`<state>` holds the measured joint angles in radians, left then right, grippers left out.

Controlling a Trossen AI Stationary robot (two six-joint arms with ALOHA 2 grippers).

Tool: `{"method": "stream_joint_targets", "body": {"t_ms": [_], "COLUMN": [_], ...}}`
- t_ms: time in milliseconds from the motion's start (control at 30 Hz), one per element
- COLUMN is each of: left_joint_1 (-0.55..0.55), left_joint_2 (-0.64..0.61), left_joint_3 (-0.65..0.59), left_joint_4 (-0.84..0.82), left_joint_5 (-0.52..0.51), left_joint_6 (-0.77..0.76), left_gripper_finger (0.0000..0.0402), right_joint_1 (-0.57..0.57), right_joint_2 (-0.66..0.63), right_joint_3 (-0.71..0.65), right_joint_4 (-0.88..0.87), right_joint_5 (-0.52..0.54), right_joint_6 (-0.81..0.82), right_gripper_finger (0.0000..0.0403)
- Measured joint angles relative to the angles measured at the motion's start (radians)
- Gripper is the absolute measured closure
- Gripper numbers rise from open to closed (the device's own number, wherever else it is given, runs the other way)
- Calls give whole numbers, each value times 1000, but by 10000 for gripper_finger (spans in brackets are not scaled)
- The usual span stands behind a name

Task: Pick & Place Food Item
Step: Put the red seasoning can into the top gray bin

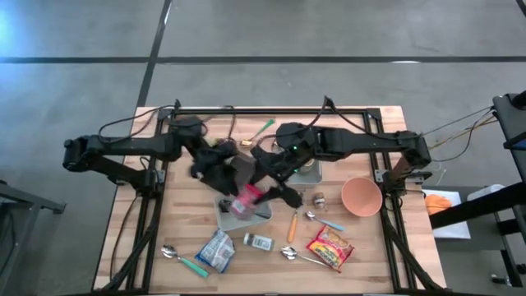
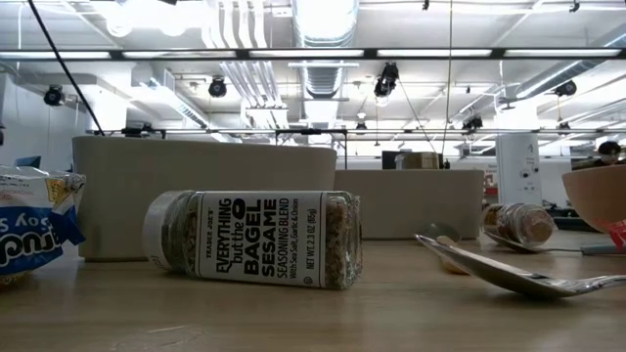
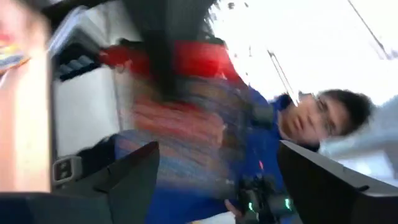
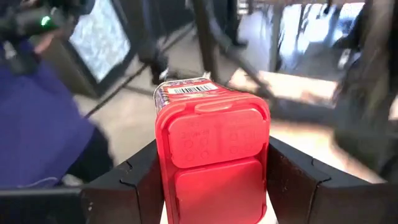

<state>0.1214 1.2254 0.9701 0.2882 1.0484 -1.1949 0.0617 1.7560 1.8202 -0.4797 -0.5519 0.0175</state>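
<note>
We see the right hand (image 4: 214,180) pinching a red-lidded plastic food container (image 4: 211,149), lifted above the grey tray (image 1: 226,215) mid-bench. Left hand (image 1: 215,167), fingers spread, hovers just beside it. Pick looks done; placing remains, destination unclear.

both arms (image 1: 246,168) crowding tray (image 1: 226,215), table's far-left corner (image 1: 156,123) taken up by frame and cables

The pale planked wooden surface (image 1: 374,247) looks matt. On it lie a clear ribbed seasoning jar (image 2: 256,239) with a smooth paper label and, near it, a glossy metal spoon (image 2: 509,274).
</note>
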Motion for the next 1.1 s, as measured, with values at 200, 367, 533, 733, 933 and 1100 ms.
{"method": "stream_joint_targets", "body": {"t_ms": [200, 367, 533, 733, 933, 1100], "left_joint_1": [40, 68, 80, 81, 81, 81], "left_joint_2": [-54, -116, -168, -215, -251, -264], "left_joint_3": [-12, -8, -11, -11, -10, -10], "left_joint_4": [-35, -91, -167, -265, -398, -476], "left_joint_5": [-44, -57, -95, -139, -194, -230], "left_joint_6": [50, 89, 146, 228, 306, 336], "left_gripper_finger": [40, 24, 22, 22, 22, 22], "right_joint_1": [-1, -1, -2, -11, -51, -71], "right_joint_2": [0, -1, -3, -3, -3, -12], "right_joint_3": [58, 70, 68, 29, -79, -202], "right_joint_4": [-152, -297, -472, -661, -765, -767], "right_joint_5": [94, 247, 416, 658, 767, 763], "right_joint_6": [-2, 36, 65, 97, 116, 133], "right_gripper_finger": [194, 194, 194, 194, 194, 194]}}
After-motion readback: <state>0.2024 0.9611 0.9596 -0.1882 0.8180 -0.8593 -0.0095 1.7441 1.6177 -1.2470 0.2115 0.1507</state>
